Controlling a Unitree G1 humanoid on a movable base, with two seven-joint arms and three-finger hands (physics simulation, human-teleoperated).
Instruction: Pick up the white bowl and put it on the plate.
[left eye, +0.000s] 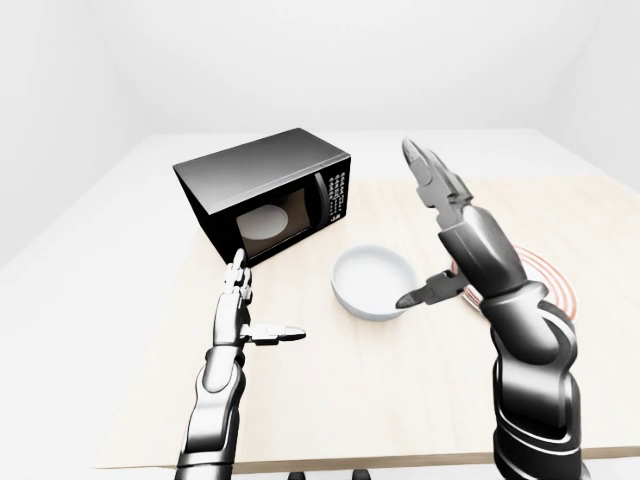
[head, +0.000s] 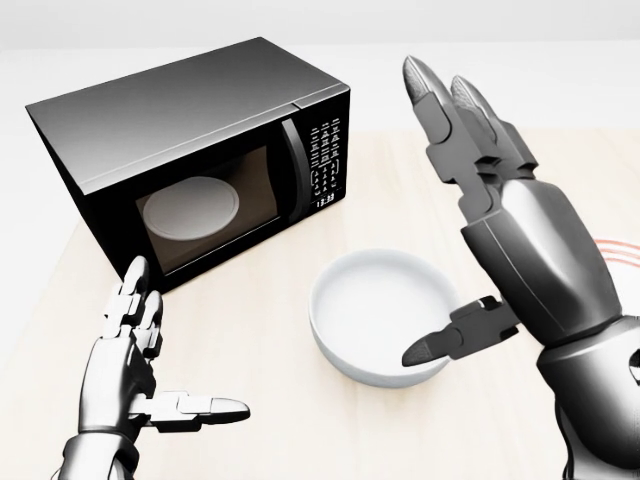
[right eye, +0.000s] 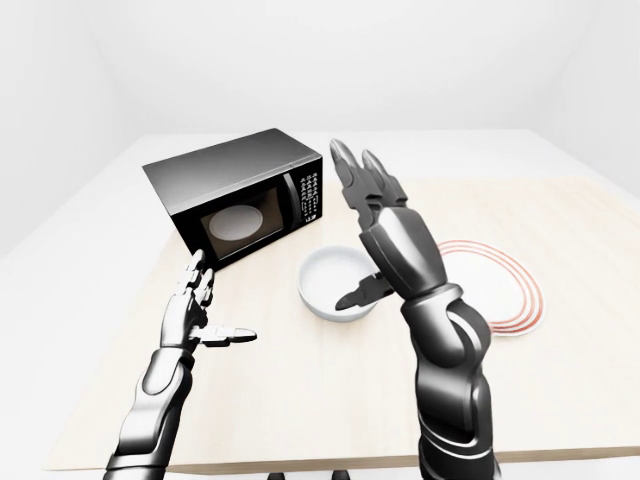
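The white bowl (head: 385, 315) stands empty on the light wooden table, below and right of the microwave. The white plate with red rings (right eye: 500, 290) lies to the bowl's right, partly hidden by my right arm. My right hand (head: 415, 215) is open, with its fingers (head: 440, 100) pointing up above the bowl's right side and its thumb (head: 455, 340) over the bowl's right rim. It holds nothing. My left hand (head: 190, 335) is open and empty, left of the bowl and below the microwave, hovering over the table.
A black microwave (left eye: 265, 195) with its door shut stands at the upper left of the table (left eye: 330, 400), a white turntable showing through the glass. The table's near edge runs along the bottom of the left-eye view. White floor and walls surround it.
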